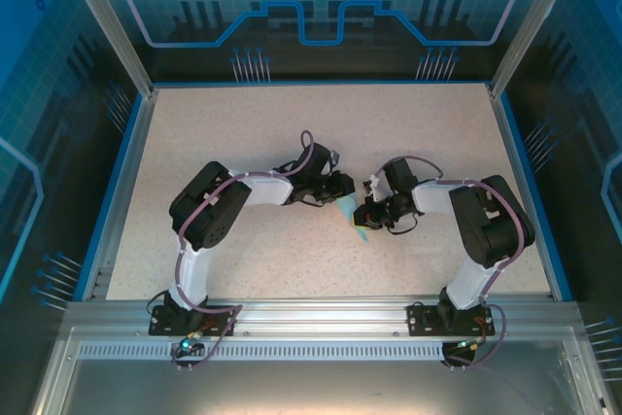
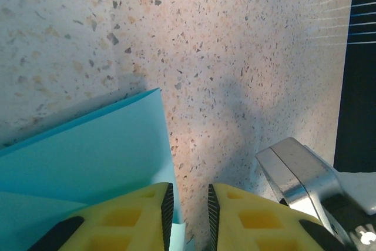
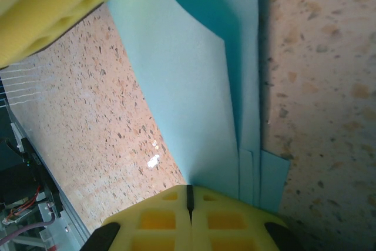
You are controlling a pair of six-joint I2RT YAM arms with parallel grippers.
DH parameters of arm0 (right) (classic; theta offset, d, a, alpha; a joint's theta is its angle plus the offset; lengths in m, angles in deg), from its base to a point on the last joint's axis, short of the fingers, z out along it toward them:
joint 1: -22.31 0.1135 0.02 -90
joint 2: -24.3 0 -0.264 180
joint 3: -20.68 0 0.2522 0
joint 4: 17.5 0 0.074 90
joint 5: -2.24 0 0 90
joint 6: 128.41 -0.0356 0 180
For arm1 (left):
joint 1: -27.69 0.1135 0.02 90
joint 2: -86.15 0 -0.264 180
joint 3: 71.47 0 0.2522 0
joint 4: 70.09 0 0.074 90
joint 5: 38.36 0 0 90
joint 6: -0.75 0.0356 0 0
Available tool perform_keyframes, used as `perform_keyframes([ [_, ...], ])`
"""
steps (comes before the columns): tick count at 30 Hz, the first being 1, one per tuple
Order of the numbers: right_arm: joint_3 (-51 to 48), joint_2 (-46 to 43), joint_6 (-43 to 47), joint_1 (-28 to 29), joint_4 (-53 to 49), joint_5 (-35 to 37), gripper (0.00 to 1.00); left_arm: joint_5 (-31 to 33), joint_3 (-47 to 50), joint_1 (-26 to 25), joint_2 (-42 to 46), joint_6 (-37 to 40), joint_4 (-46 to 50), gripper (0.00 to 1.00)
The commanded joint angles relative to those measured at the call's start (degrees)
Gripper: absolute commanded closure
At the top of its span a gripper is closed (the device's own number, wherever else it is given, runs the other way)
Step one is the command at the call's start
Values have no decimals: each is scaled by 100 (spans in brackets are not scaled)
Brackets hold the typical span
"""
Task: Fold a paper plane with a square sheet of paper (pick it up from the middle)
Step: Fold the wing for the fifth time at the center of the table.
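Above the table (image 1: pixel 243 133), top view: my two arms meet at centre, with the left gripper (image 1: pixel 340 191) and right gripper (image 1: pixel 369 213) close on either side of the square sheet of paper (image 1: pixel 353 216), which is folded to a narrow wedge between them. Left wrist view: my left jaws stand a narrow gap apart at the edge of the sheet (image 2: pixel 88 157); whether they pinch it I cannot tell. Right wrist view: my right jaws are clenched, and the stacked layers of the sheet (image 3: pixel 194 98) run into the fingertips, apparently pinched. Judgement: the crease sets best if the right grip holds firm, the edges align, and the left closes on the fold without tugging, lest the thin paper skew or tear.
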Motion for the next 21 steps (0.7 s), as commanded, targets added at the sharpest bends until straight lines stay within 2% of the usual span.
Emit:
perform_keyframes([
  [1, -248, 251, 116, 127, -249, 699, 95, -97, -106, 4, -319, -80, 8, 73],
  [9, -258, 67, 116, 127, -268, 517, 93, 46, 91, 13, -513, 10, 330, 76],
  [15, -211, -501, 191, 246, -454, 135, 91, 136, 111, 17, -570, 147, 562, 78],
  [21, -147, -730, 190, 329, -744, 404, 92, 188, 25, 12, -559, 270, 729, 81],
])
